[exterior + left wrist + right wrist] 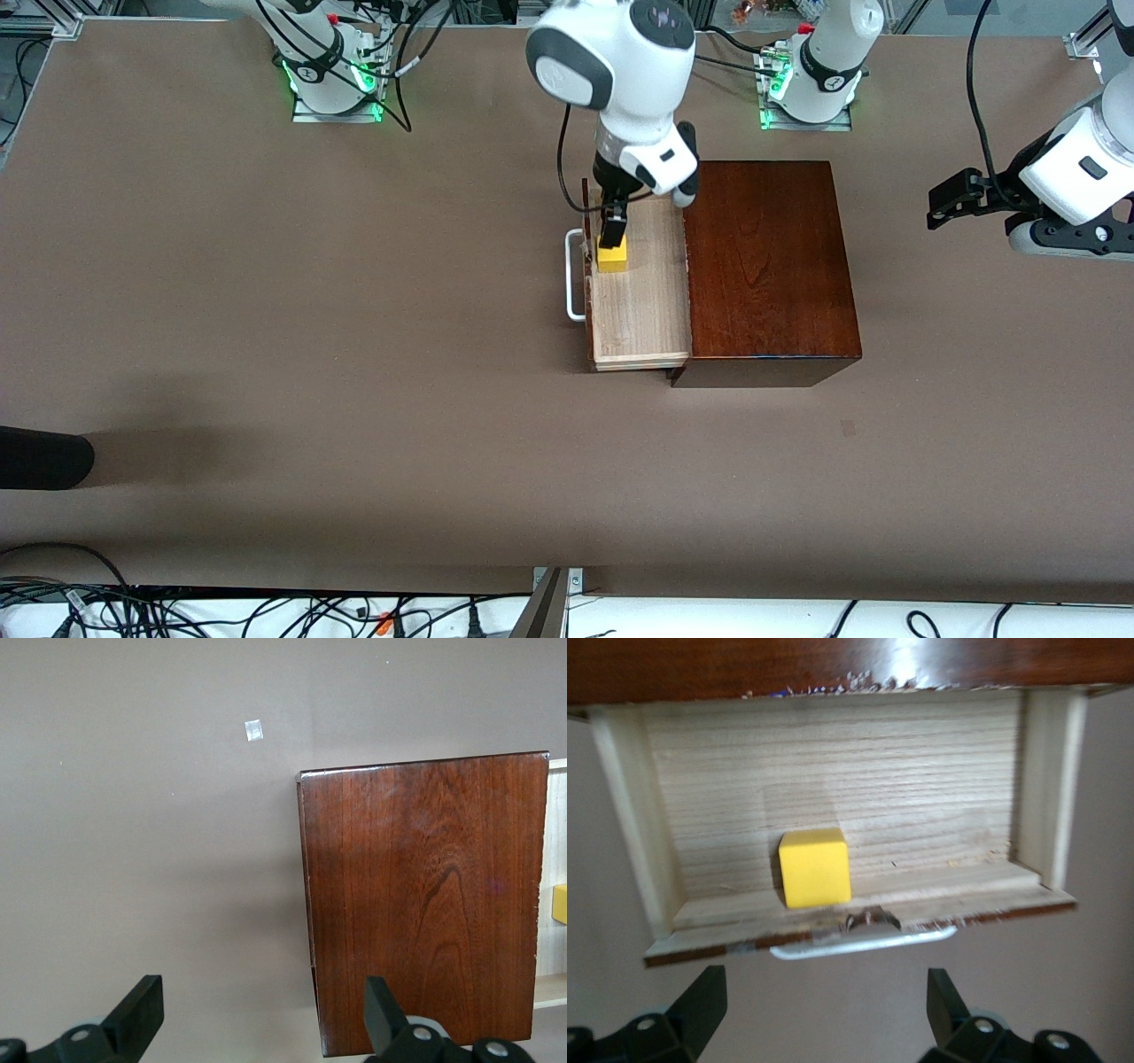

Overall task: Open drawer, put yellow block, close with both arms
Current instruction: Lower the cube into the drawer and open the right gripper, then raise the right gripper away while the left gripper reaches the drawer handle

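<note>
Yellow block (pixel 815 867) released in open drawer (pixel 642 301) beneath wide-open right gripper (pixel 613 232); left gripper (pixel 257 1010), also wide, waiting; next, closing with 2 arms.

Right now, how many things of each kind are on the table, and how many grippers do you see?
Wooden box with its drawer pulled out: 1
Yellow block, lying in the drawer: 1
Grippers: 2, the right gripper open above the block, the left gripper open, waiting beside the box
Total: 4
</note>
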